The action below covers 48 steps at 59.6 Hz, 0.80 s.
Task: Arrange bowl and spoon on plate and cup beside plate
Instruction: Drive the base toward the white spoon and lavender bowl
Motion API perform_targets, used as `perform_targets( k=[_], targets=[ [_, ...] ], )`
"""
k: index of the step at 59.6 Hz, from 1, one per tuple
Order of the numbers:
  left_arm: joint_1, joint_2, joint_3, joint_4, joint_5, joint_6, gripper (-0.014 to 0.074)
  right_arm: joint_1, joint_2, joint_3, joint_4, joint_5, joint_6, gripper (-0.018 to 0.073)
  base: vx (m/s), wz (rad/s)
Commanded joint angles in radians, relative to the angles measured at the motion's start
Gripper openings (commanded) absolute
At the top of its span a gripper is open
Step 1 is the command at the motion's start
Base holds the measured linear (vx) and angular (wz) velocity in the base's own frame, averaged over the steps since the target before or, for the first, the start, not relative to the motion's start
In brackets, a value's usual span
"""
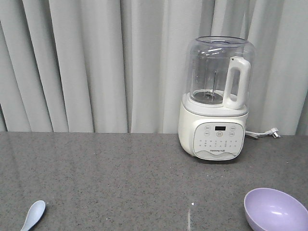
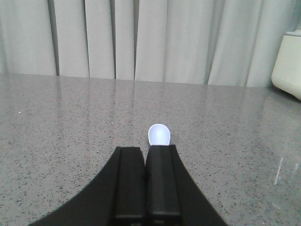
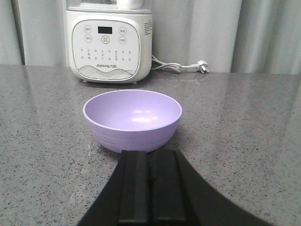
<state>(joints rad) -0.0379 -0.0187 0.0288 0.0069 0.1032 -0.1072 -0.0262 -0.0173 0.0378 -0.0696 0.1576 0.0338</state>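
The lavender bowl [image 1: 275, 210] sits upright and empty at the counter's near right; in the right wrist view the bowl [image 3: 132, 118] is just beyond my right gripper [image 3: 151, 153], whose black jaws are pressed together with nothing between them. The pale blue spoon [image 1: 33, 214] lies at the near left. In the left wrist view only the spoon's scoop [image 2: 159, 135] shows past my left gripper [image 2: 146, 149], which is shut and empty; its right finger hides the handle. The plate and the cup are out of view.
A white blender [image 1: 215, 101] with a clear jug stands at the back right of the grey speckled counter [image 1: 120, 173], its cord and plug [image 1: 269, 133] trailing right. Grey curtains hang behind the counter.
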Motion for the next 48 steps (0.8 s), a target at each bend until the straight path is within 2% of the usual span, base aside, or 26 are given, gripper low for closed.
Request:
perform_targets(
  k=[1, 5, 13, 16, 21, 28, 35, 39, 43, 48],
  targets=[
    [-0.009, -0.008, -0.036, -0.007, -0.089, -0.009, -0.0006, -0.006, 0.001, -0.004, -0.007, -0.113, 0.0, -0.0008, 0.0, 0.0],
    [-0.008, -0.008, -0.036, -0.007, -0.116, -0.005, -0.0006, -0.006, 0.001, -0.004, -0.007, -0.158, 0.0, -0.0008, 0.0, 0.0],
    [-0.008, -0.008, -0.039, 0.005, -0.312, -0.01, -0.0006, -0.006, 0.001, -0.007, 0.032, -0.337, 0.005, -0.0008, 0.0, 0.0],
    [-0.008, -0.008, -0.05, -0.007, -0.348, -0.019, -0.0006, -0.006, 0.001, -0.025, 0.045, -0.383, 0.005, -0.0008, 0.0, 0.0],
    [-0.008, 0.0, -0.123, -0.025, -0.307, -0.056, -0.0006, -0.006, 0.002, -0.112, 0.046, -0.355, 0.005, -0.0008, 0.0, 0.0],
    [-0.008, 0.092, -0.373, -0.017, -0.218, -0.002, -0.0006, -0.006, 0.054, -0.318, 0.014, -0.276, -0.042, -0.0008, 0.0, 0.0],
    [-0.009, 0.312, -0.686, -0.017, -0.103, 0.102, -0.0006, -0.006, 0.262, -0.621, 0.015, -0.183, -0.066, -0.0008, 0.0, 0.0],
    [-0.009, 0.468, -0.851, -0.017, -0.033, 0.107, -0.0006, -0.006, 0.422, -0.78, 0.019, -0.143, -0.066, -0.0008, 0.0, 0.0],
    [-0.009, 0.581, -0.947, -0.017, 0.003, 0.107, -0.0006, -0.006, 0.549, -0.882, 0.019, -0.126, -0.065, -0.0008, 0.0, 0.0],
    [-0.009, 0.702, -1.011, -0.017, -0.013, 0.107, -0.0006, -0.006, 0.693, -0.977, 0.024, -0.132, -0.058, -0.0008, 0.0, 0.0]
  ],
)
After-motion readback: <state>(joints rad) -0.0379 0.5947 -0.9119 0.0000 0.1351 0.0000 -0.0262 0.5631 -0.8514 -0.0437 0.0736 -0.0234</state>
